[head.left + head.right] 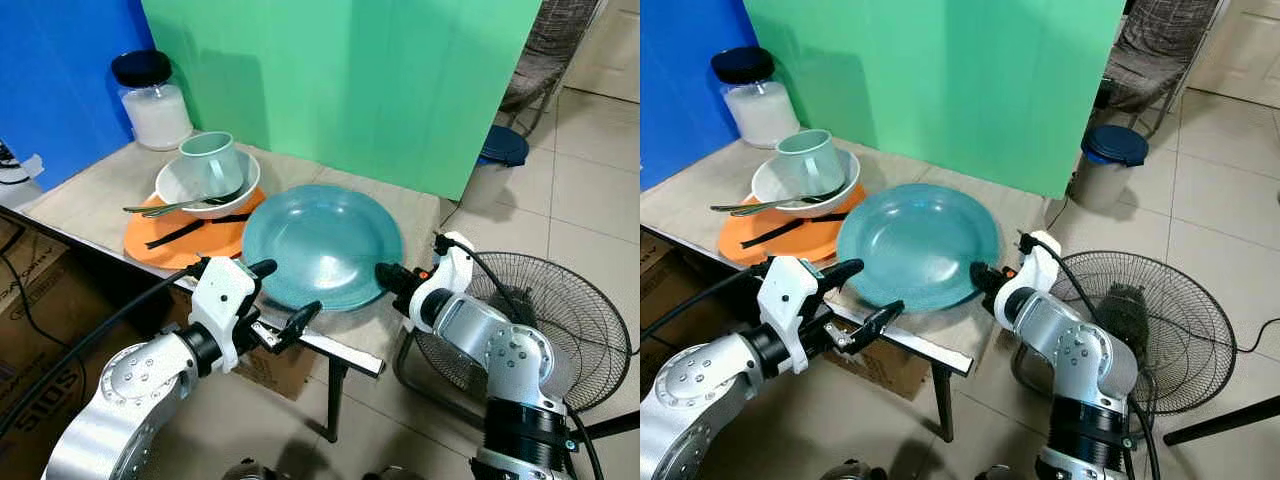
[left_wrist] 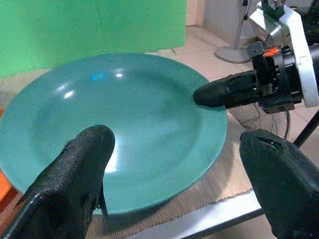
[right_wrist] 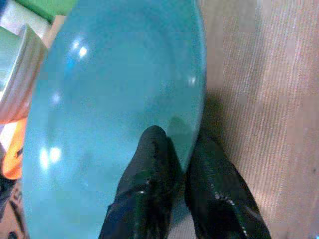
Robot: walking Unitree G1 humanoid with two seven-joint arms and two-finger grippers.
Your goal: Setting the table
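A large teal plate (image 1: 320, 245) lies on the table's near right part. My right gripper (image 1: 388, 277) is shut on its right rim, one finger over the rim and one under it, as the right wrist view shows on the teal plate (image 3: 114, 99). My left gripper (image 1: 283, 298) hangs open just off the table's front edge, its fingers apart before the plate's near rim (image 2: 149, 199). To the left sits an orange plate (image 1: 185, 235) carrying a white bowl (image 1: 207, 185), a pale green mug (image 1: 212, 160), a fork (image 1: 170, 206) and a black utensil (image 1: 190, 228).
A glass jar with a black lid (image 1: 150, 100) stands at the table's back left. A floor fan (image 1: 560, 320) lies right of the table, a blue-lidded bin (image 1: 497, 165) behind it. Cardboard boxes (image 1: 40, 330) sit under the table. Green and blue screens back the scene.
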